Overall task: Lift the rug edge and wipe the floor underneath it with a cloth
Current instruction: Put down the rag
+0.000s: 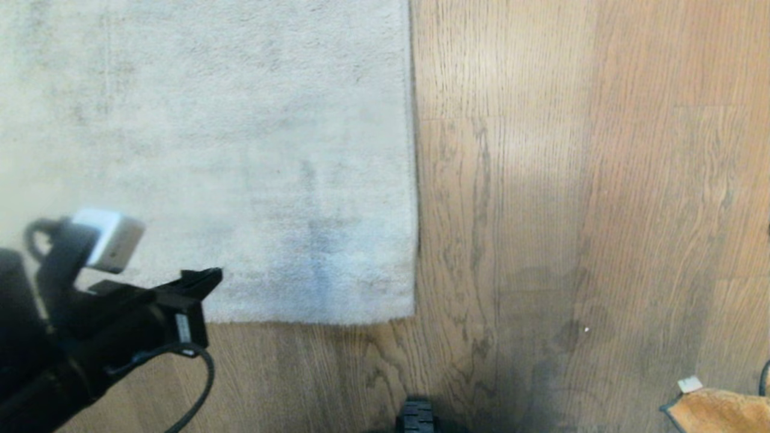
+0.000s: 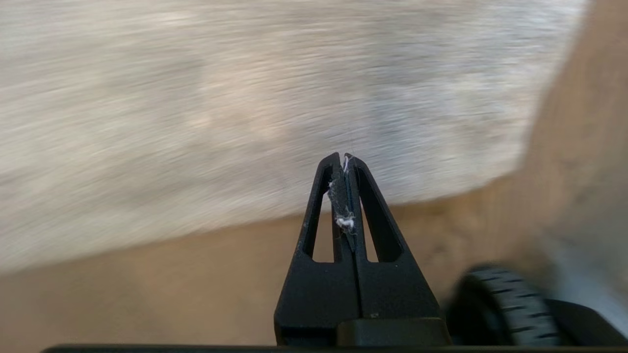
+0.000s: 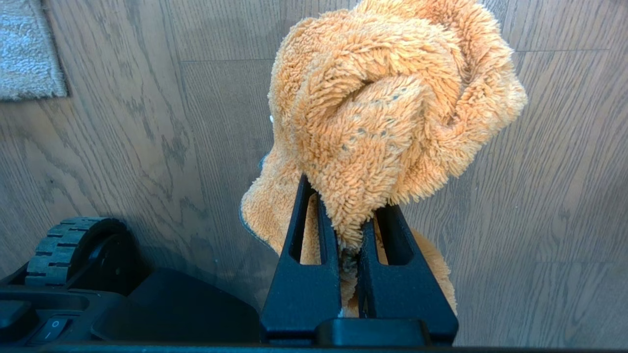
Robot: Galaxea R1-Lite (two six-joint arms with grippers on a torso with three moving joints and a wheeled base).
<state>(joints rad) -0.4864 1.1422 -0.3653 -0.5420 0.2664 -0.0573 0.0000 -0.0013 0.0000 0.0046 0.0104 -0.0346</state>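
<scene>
Rug edge [image 1: 414,180] lay flat | left gripper [image 1: 207,278] jaws pressed together, empty, nearby | right gripper [image 3: 351,230] pinched cloth [image 3: 387,108], ready to wipe floor [image 1: 571,180]

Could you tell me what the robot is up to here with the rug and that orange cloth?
The right gripper is shut on the cloth, holding it above the floor off to the robot's right. The left gripper is shut and empty, apart from a bit of lint, and sits over the near rug edge. The rug lies flat, and nothing is being wiped at this moment.
</scene>
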